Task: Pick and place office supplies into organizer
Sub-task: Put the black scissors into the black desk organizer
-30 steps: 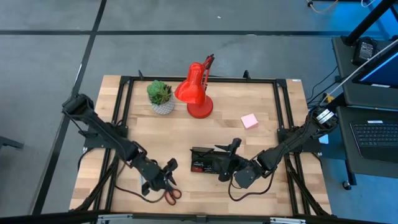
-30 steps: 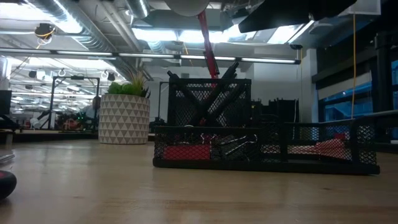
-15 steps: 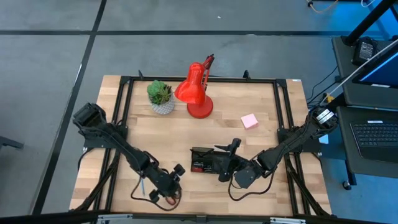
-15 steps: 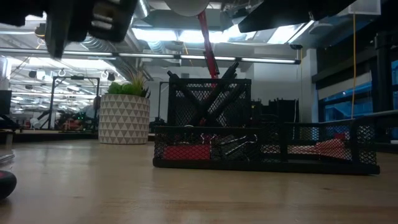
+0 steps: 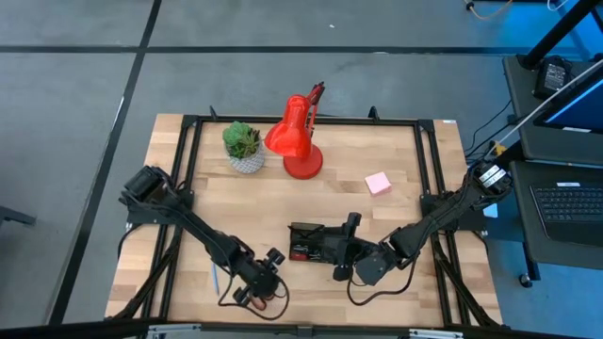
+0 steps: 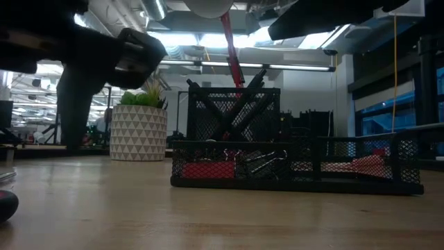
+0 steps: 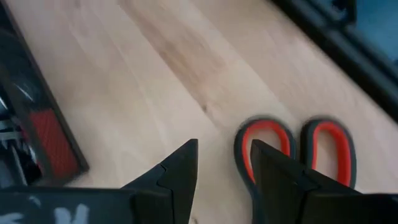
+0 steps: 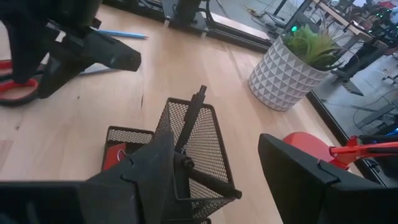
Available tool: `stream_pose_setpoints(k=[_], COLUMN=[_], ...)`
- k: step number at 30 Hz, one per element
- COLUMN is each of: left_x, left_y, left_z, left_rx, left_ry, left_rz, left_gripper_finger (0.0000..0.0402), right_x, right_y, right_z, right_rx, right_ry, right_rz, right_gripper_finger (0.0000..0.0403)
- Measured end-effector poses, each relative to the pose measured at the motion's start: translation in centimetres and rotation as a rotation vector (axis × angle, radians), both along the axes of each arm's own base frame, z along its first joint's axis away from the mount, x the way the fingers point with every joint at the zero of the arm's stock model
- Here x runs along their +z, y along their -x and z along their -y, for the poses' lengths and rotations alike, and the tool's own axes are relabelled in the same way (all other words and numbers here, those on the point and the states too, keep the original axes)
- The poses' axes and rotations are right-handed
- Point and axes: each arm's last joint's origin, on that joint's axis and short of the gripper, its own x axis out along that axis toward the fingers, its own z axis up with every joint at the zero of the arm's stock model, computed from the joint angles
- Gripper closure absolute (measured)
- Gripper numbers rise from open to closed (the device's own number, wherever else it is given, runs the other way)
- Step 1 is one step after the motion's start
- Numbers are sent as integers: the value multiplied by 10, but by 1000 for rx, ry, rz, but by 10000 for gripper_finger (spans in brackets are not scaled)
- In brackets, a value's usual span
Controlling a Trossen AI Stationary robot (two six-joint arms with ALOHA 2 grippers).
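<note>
Left tool [image 7: 222, 163] hovers just above scissors [image 7: 292, 146].

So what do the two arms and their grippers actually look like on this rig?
Both arms are dark, slim and jointed, with black cables looping beside them. The left gripper has two matte black, wedge-shaped fingers above faint white lettering. The right gripper has the same broad black angular fingers.

The 2 arms are showing as dark, slim jointed links with bulkier black housings at the joints. The left gripper [image 7: 224, 165] is wearing 2 matte black, angular fingers tapering to pointed tips. The right gripper [image 8: 214, 165] is carrying broader black fingers, and black cables are looping beneath both wrists.
</note>
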Motion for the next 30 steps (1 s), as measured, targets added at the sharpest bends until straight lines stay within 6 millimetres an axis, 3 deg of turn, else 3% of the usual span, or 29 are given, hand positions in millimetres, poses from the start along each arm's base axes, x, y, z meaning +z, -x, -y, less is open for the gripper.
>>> stream_pose_setpoints(k=[18,30], left_x=[-6,-33], left_y=[-2,-6], left_z=[2,5], left_rx=[8,30], left_ry=[20,11], left_rz=[-40,-107], left_gripper_finger=[258,259], right_x=[-1,-1], right_y=[1,1], right_z=[0,1], right_rx=[0,0], right_ry=[7,11], right_rz=[-12,-17], right_gripper_finger=[166,167])
